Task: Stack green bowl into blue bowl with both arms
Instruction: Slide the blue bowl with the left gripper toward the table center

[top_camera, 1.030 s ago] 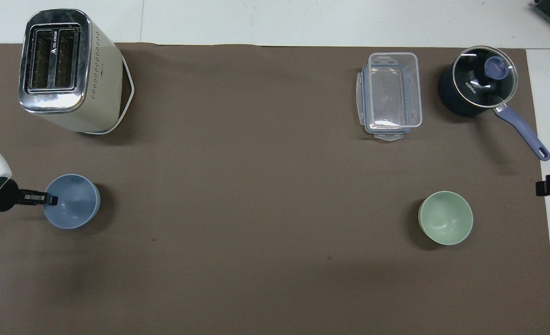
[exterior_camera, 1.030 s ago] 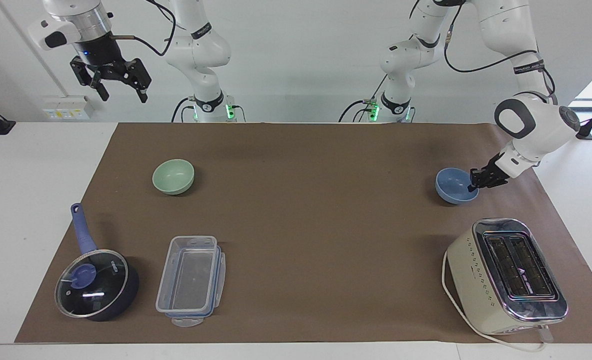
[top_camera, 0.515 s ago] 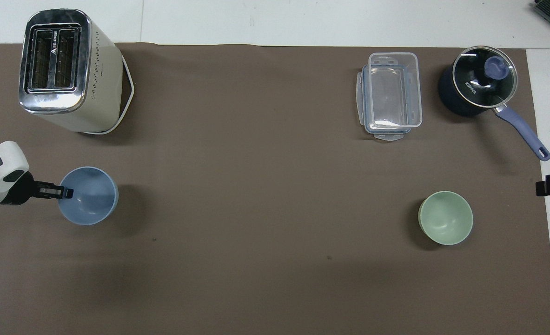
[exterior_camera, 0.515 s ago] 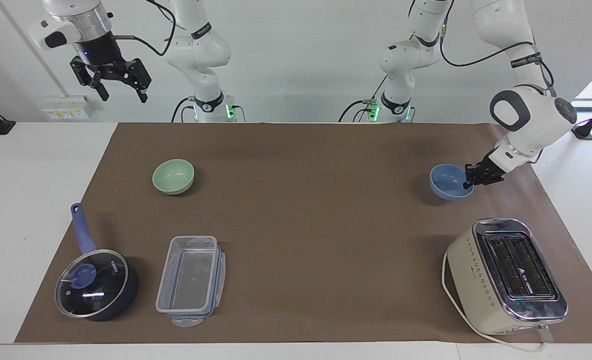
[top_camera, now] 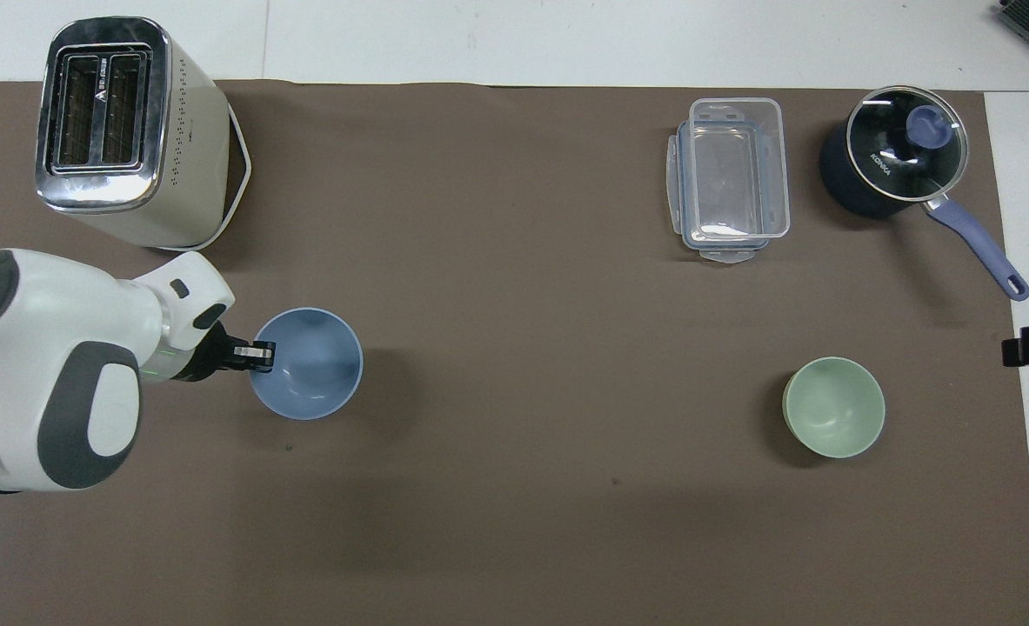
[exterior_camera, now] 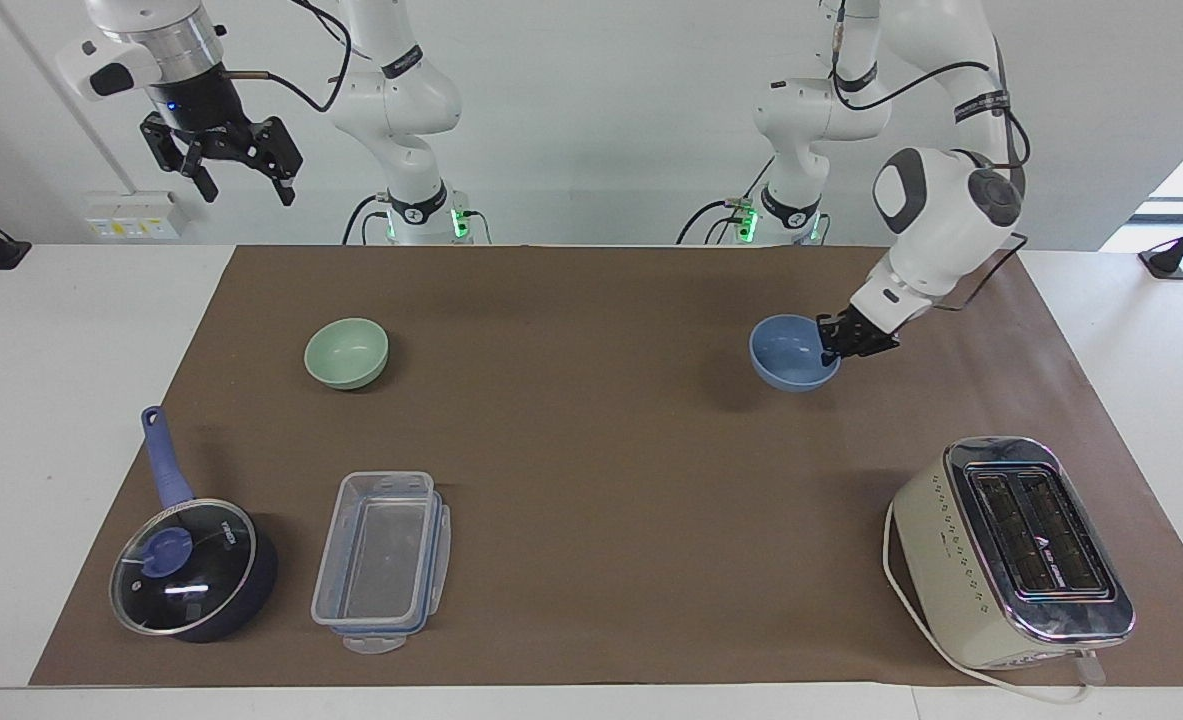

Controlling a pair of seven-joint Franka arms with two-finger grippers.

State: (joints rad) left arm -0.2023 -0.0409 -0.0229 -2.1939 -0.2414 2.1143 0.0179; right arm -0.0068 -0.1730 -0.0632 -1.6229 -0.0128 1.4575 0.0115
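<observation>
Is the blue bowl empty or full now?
Empty: the blue bowl shows only its bare inside from overhead. The left gripper pinches its rim.

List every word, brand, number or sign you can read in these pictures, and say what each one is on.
"KONKA": white lettering on the glass lid of the saucepan.
Toaster: a small logo and wording between the slots, too small to read.
Arm bases: round badges, unreadable.
Nothing on the green bowl or blue bowl.
</observation>
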